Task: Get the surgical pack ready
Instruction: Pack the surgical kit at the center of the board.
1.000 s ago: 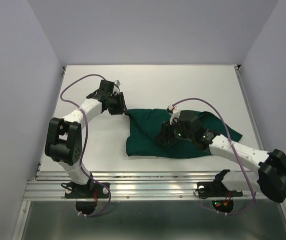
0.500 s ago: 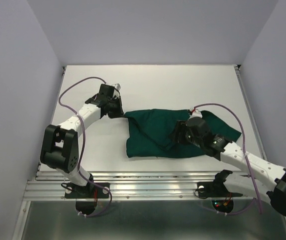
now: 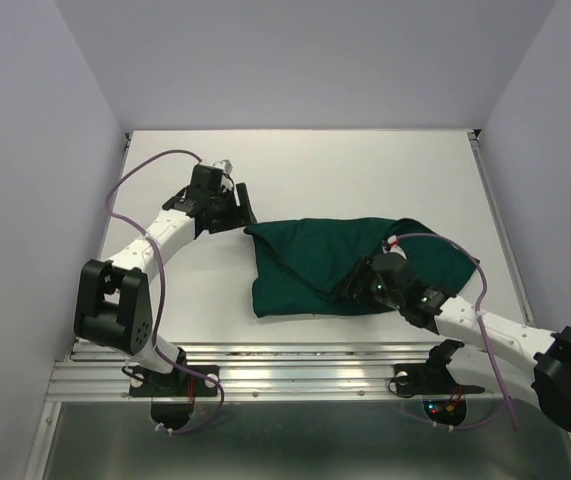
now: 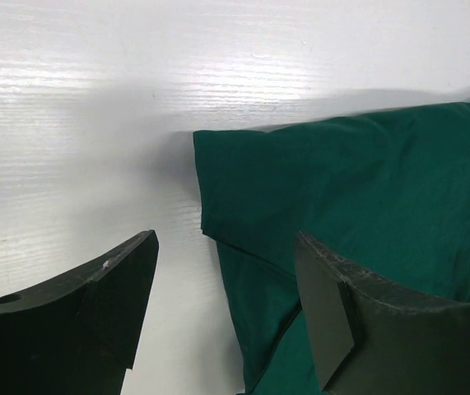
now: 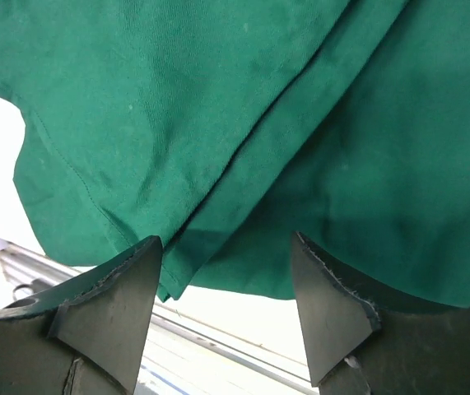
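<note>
Since a second ago the left gripper (image 4: 225,243) has let go of the drape (image 3: 305,255) at its far-left corner and drawn a little back from it, while the right gripper (image 5: 222,243) has slid from the cloth's middle to its near edge. Left fingers stand wide apart and hold nothing, the pointed green corner lying flat on the white, faintly grained table (image 4: 95,99) just ahead of them. Right fingers, dull black wedges, are also parted over matte woven folds with a stitched hem, and whether they touch the cloth I cannot tell
</note>
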Robot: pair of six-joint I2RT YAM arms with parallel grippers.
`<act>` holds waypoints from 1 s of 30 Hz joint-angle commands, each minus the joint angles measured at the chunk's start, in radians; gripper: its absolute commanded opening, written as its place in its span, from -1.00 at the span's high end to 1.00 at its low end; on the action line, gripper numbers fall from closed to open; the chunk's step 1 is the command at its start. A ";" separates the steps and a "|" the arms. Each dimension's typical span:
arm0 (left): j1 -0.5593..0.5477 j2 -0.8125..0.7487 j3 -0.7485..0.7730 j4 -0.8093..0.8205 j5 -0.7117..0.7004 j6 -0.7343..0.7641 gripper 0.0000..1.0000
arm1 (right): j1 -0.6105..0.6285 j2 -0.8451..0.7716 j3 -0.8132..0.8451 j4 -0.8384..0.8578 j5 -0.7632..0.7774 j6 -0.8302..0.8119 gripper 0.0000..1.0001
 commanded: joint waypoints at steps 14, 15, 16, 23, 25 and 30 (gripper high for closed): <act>0.000 0.025 -0.047 0.086 0.071 -0.015 -0.44 | 0.003 0.132 0.007 0.294 -0.064 0.064 -0.09; 0.000 0.029 -0.049 0.086 0.072 -0.016 -0.44 | 0.003 0.132 0.007 0.293 -0.064 0.064 0.12; 0.000 0.029 -0.049 0.086 0.075 -0.016 -0.43 | 0.003 0.131 0.007 0.293 -0.064 0.060 0.29; 0.000 0.032 -0.042 0.092 0.077 -0.019 -0.38 | 0.003 0.025 0.037 0.170 0.011 0.024 0.99; 0.000 0.035 -0.035 0.089 0.078 -0.019 -0.39 | 0.003 -0.004 0.066 0.136 0.030 -0.004 0.99; 0.000 0.028 -0.021 0.084 0.080 -0.021 -0.40 | 0.003 -0.052 0.112 0.011 0.056 -0.042 0.99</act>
